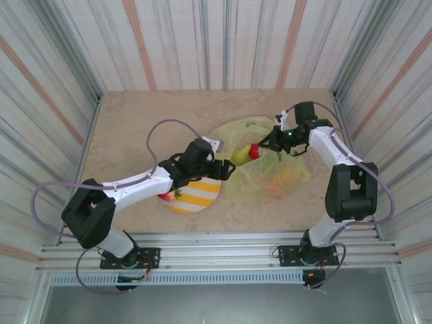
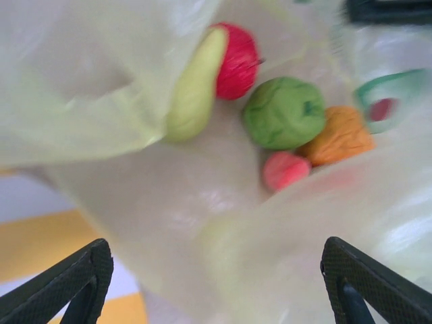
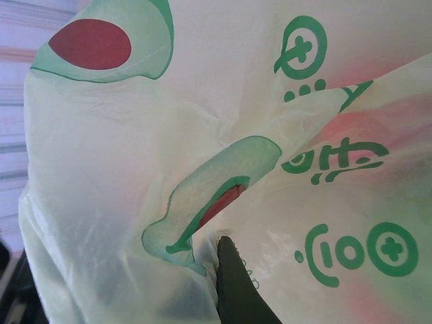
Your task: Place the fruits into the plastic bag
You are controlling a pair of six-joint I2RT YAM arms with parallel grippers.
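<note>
At the mouth of the plastic bag (image 1: 300, 169), toward the right of the table (image 1: 135, 128), we see the two arms meet. The right gripper (image 1: 268, 144) stands at the bag's far rim. In its wrist view the film gathers in folds against one dark finger (image 3: 236, 283), so we read it as clamped on the bag and holding the mouth up, though the second finger is hidden. The left gripper (image 2: 216, 246) faces the opening with its jaws spread wide and nothing between them. Just beyond it lie a yellow-green pear (image 2: 206, 84), a green apple (image 2: 283, 111), an orange (image 2: 337, 135) and a small red fruit (image 2: 283, 169). The last three touch one another; the pear sits nearest the rim, partly behind a fold of film. One red fruit (image 1: 164, 196) rests at the left edge of the striped plate (image 1: 199, 196). We judge the step in hand to be a deposit into the bag. The next move calls for bringing the left arm to the plate and closing on the red fruit, with the bag's mouth kept open.
</note>
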